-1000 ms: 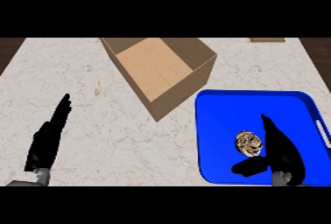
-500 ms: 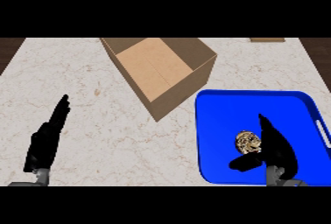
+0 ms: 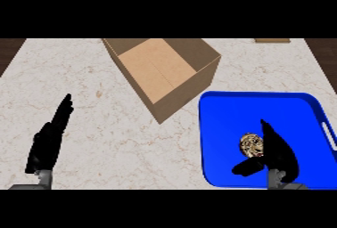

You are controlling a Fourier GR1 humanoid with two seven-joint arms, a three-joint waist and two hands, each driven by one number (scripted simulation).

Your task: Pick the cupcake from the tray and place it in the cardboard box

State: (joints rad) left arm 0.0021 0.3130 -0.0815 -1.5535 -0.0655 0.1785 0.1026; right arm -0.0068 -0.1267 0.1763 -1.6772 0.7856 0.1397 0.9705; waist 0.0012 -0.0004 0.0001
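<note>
Head view: the right hand point(image 3: 280, 153), fingers straight, sits just beside the cupcake point(image 3: 249, 144) on the tray point(image 3: 217, 116); left hand point(image 3: 47, 144) rests straight-fingered.

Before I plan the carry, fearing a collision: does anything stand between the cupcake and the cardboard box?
Only the tray's surface and rim, then bare counter, lie between cupcake and cardboard box. The lift must clear the blue tray's rim and the box's wall.

My right hand point(image 3: 280, 153) lies over the blue tray point(image 3: 263, 100), fingers straight, the cupcake point(image 3: 250, 144) just beside them. The open cardboard box point(image 3: 161, 67) stands beyond (skewed on the counter point(image 3: 99, 89)); my left hand point(image 3: 47, 144) rests open at lower left.
</note>
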